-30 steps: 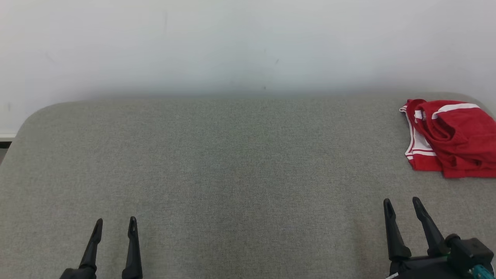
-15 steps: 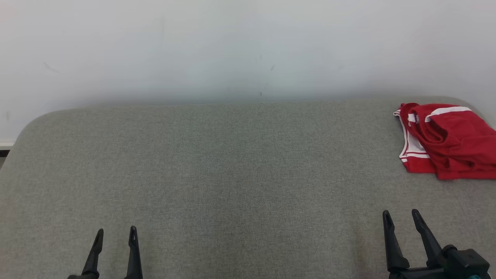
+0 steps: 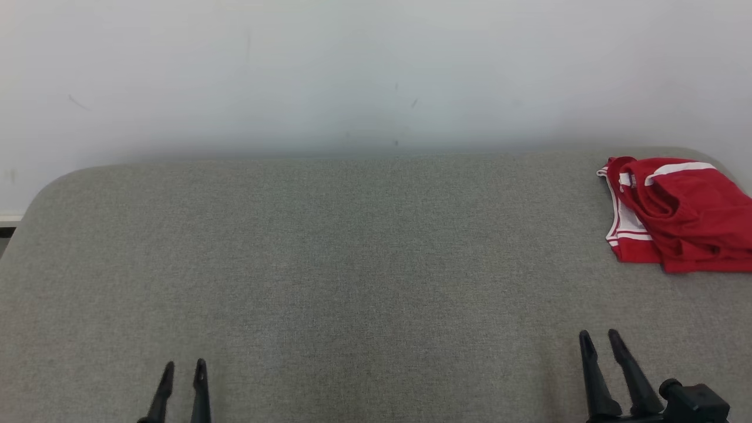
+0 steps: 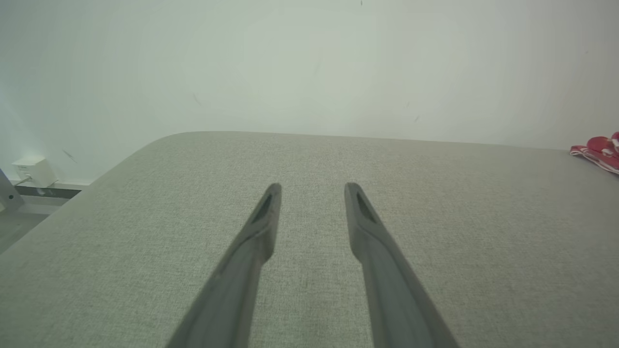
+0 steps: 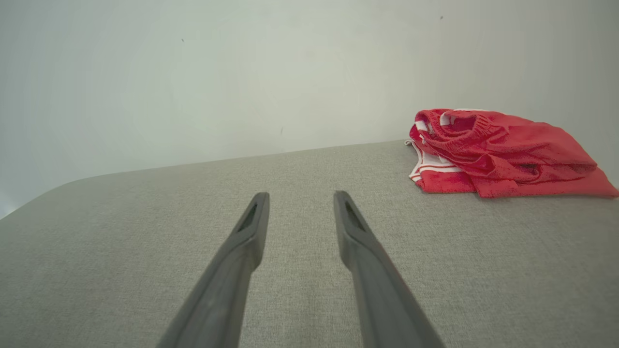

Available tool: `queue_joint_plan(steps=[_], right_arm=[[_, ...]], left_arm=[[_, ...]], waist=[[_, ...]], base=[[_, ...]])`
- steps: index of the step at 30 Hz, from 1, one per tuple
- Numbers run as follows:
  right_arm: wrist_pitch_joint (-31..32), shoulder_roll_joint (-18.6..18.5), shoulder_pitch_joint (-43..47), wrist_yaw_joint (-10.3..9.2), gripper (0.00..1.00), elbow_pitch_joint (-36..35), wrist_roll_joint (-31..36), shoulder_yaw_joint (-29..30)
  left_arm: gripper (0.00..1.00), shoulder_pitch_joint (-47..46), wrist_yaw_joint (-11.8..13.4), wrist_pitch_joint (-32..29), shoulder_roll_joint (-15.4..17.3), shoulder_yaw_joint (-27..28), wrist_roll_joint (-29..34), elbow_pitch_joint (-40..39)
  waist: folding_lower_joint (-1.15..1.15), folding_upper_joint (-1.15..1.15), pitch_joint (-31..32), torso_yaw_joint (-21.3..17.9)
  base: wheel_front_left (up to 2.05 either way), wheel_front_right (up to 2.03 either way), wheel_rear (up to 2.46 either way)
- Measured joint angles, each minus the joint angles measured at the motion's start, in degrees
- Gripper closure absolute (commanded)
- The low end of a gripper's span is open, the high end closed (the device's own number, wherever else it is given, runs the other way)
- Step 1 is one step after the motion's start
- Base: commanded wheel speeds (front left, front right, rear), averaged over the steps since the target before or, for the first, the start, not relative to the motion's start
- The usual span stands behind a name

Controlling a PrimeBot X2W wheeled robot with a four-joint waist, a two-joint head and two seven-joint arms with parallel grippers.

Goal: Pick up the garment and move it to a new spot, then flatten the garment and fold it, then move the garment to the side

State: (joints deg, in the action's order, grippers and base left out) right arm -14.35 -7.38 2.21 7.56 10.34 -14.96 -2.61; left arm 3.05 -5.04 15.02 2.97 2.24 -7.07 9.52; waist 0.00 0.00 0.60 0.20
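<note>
— Head view, left to right: what moved?
— The left gripper point(image 3: 184, 364) sank lower, fingers point(image 3: 200, 388) apart though narrower than before. The right gripper point(image 3: 598, 333) likewise, empty. The red garment point(image 3: 687, 217) lies bunched at the bench point(image 3: 352, 264)'s far right, same spot.

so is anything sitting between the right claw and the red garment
Nothing visible. Just bare grey surface lies between the right claw and the red garment, which sits ahead and to its right near the far edge.
</note>
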Motion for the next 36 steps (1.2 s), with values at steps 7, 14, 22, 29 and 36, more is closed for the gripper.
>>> queue_joint_plan(steps=[7,14,22,29,36], right_arm=[[1.0,0.5,1.4,0.0,1.0,2.5,-2.6,-0.1],[3.1,0.8,0.9,-0.01,1.0,2.7,-10.9,0.7],[4.9,1.1,0.0,0.0,1.0,2.8,-18.4,1.5],[6.4,1.3,-1.1,0.0,1.0,2.9,-24.5,2.2],[7.9,1.6,-1.5,-0.01,1.0,3.0,-29.9,2.8]], left_arm=[[1.0,0.6,0.0,-1.3,-0.3,0.2,-2.6,3.0],[1.0,0.3,-0.1,-3.5,-0.3,0.6,-11.6,3.2],[1.0,-0.6,-0.5,-5.3,-0.3,0.9,-19.9,3.2],[1.0,-1.1,-0.6,-7.0,-0.3,1.3,-26.4,3.2],[1.0,-2.2,-0.9,-8.5,-0.3,1.5,-32.6,3.3]], waist=[[0.0,0.0,0.0,0.0],[0.0,0.0,-0.1,0.0],[0.0,0.0,-0.1,0.0],[0.0,0.0,-0.2,0.0],[0.0,0.0,-0.2,-0.1]], base=[[0.0,0.0,0.0],[0.0,0.0,0.0],[0.0,0.0,0.0],[0.0,0.0,0.0],[0.0,0.0,0.0]])
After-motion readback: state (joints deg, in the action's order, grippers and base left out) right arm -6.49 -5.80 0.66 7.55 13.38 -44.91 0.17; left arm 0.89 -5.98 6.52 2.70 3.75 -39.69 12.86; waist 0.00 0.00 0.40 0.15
